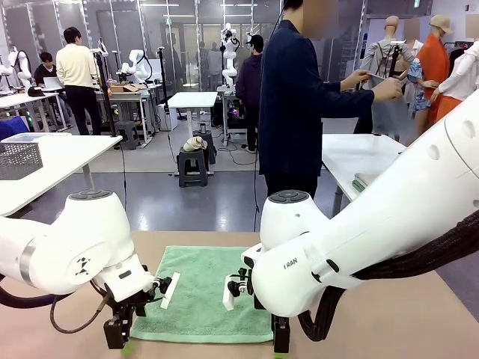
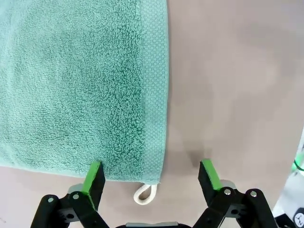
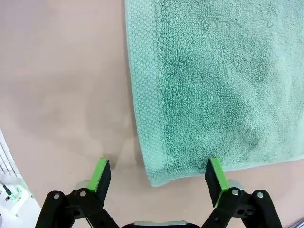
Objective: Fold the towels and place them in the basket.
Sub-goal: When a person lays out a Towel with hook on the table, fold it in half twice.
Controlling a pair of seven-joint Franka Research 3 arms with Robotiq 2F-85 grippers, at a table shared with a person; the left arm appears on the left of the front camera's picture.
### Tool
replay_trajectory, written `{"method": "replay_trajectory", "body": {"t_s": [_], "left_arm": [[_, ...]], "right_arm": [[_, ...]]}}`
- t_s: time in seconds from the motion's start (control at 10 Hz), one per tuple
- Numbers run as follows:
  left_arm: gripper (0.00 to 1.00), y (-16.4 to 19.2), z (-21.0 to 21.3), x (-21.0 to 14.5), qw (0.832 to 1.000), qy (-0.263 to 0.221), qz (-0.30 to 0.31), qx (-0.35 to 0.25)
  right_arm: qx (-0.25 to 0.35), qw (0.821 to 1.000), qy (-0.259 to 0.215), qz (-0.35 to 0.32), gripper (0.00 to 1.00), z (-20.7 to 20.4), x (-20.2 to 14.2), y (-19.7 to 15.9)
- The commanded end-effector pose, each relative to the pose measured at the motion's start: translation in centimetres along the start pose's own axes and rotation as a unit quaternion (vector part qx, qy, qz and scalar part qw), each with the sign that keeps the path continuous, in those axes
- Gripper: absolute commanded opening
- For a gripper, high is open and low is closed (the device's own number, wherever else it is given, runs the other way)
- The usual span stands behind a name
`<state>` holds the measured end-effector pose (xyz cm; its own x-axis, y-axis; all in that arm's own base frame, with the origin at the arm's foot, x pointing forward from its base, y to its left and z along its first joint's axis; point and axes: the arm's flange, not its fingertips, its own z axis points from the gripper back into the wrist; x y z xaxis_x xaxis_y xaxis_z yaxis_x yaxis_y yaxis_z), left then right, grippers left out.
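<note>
A green towel [image 1: 206,292] lies flat on the brown table, between my two arms. My left gripper [image 1: 122,344] hangs open over its near left corner. In the left wrist view the towel [image 2: 80,85] ends in a corner with a white loop [image 2: 145,192], and this corner lies between the open left gripper's [image 2: 152,176] green pads. My right gripper [image 1: 281,348] stands open over the near right corner. There the towel [image 3: 213,85] has its corner just inside the right gripper [image 3: 157,175]. A grey mesh basket [image 1: 19,158] sits on a white table at far left.
A person [image 1: 299,97] stands at the far side, turned right, both hands holding up a grey cloth by a white table [image 1: 359,153] with folded cloths. Bare brown tabletop [image 1: 389,314] lies on both sides of the towel. The basket's white table [image 1: 67,161] stands apart to the left.
</note>
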<state>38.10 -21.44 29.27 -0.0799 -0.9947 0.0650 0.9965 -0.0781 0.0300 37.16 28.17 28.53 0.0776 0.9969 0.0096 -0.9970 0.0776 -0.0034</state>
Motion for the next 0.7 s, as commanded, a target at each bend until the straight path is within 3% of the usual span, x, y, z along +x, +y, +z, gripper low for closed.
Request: {"method": "replay_trajectory", "body": {"t_s": [0.0,0.1,0.2,0.3,0.5,0.6], "left_arm": [[1.0,-0.02,-0.62,-0.51,1.0,0.003,-0.013,0.017],[0.81,-0.08,-0.55,-0.44,1.0,0.006,-0.016,0.022],[0.81,-0.18,-0.4,-0.41,0.999,0.005,-0.018,0.029],[0.65,-0.16,-0.3,-0.35,0.999,0.003,-0.014,0.031],[0.65,-0.21,-0.05,-0.16,0.999,-0.001,-0.02,0.035],[0.63,-0.21,0.11,0.02,0.999,0.002,-0.021,0.035]], "right_arm": [[-0.011,1.0,0.002,-0.004,1.0,-0.44,-0.18,0.34],[-0.016,1.0,-0.001,-0.003,0.8,-0.5,-0.28,0.34],[-0.02,1.0,-0.003,-0.005,0.8,-0.64,-0.37,0.33],[-0.023,1.0,-0.003,-0.006,0.8,-0.66,-0.39,0.35],[-0.032,0.999,-0.007,-0.006,0.8,-0.56,-0.59,0.41],[-0.028,1.0,-0.006,-0.01,0.6,-0.49,-0.63,0.36]]}}
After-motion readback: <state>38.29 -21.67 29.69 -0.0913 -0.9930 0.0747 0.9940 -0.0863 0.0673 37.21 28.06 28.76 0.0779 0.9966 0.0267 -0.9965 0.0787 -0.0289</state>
